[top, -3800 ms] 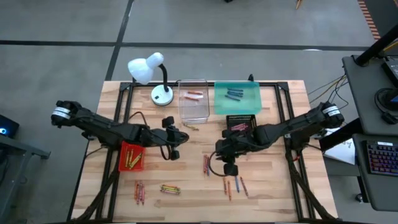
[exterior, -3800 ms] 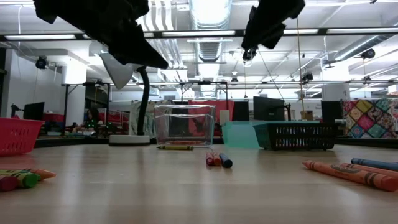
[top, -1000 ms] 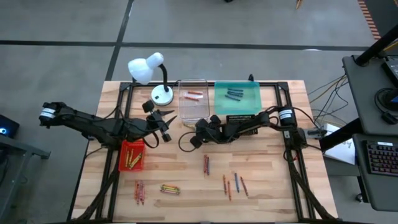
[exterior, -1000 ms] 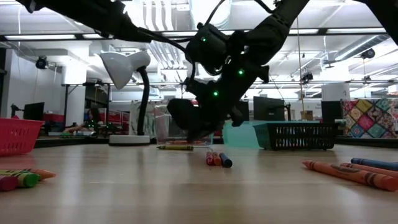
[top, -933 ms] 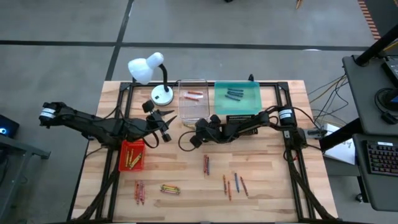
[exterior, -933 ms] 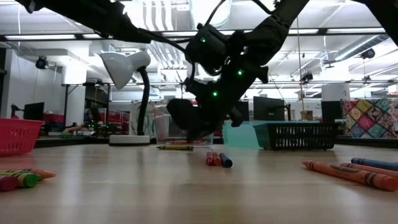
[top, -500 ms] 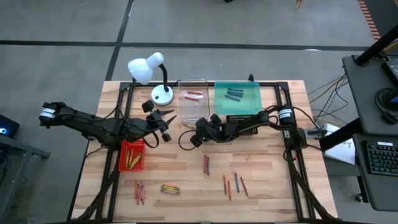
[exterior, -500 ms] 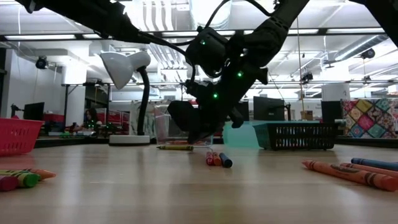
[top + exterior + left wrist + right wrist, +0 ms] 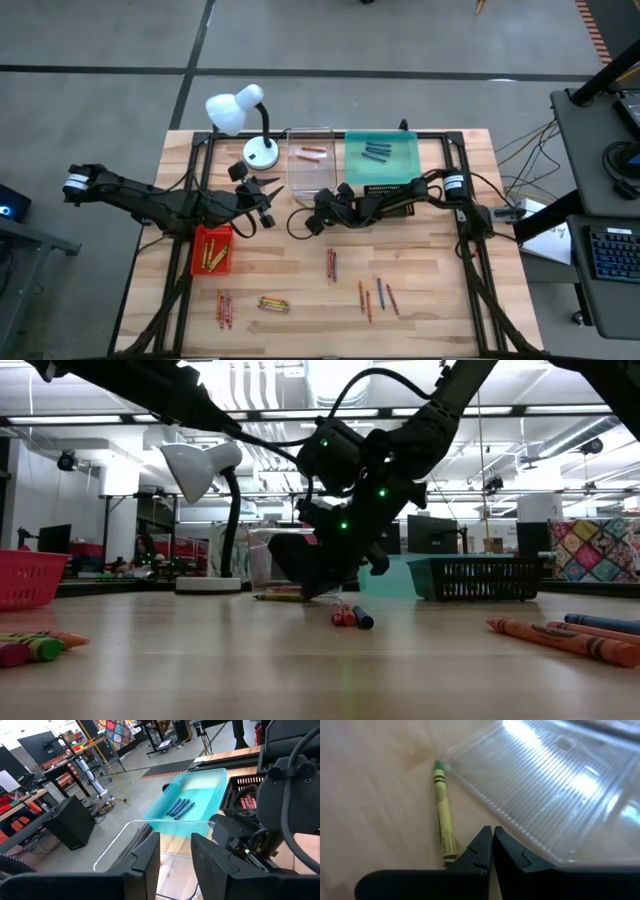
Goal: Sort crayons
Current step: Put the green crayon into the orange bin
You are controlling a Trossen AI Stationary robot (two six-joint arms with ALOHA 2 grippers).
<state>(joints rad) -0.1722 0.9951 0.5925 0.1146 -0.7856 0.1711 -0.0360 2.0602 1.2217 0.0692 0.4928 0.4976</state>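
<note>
— Crayon (image 9: pixel 443 822), the yellow-green one — where is it lying?
— On the wood by the clear tray (image 9: pixel 560 785), just off the right gripper (image 9: pixel 492 840), whose fingers are pressed together on nothing.
— And the left gripper (image 9: pixel 262 203)?
— At nine o'clock of it — fingers parted, empty.

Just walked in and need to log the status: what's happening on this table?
A two-armed robot is sorting crayons into trays. The right gripper, fingers shut and empty, is low over the table next to a yellow-green crayon lying just outside the clear tray. The left gripper hangs above the bare wood near the lamp, holding nothing visible. Blue crayons already lie in the teal tray, and several loose crayons are still on the table's front half.
</note>
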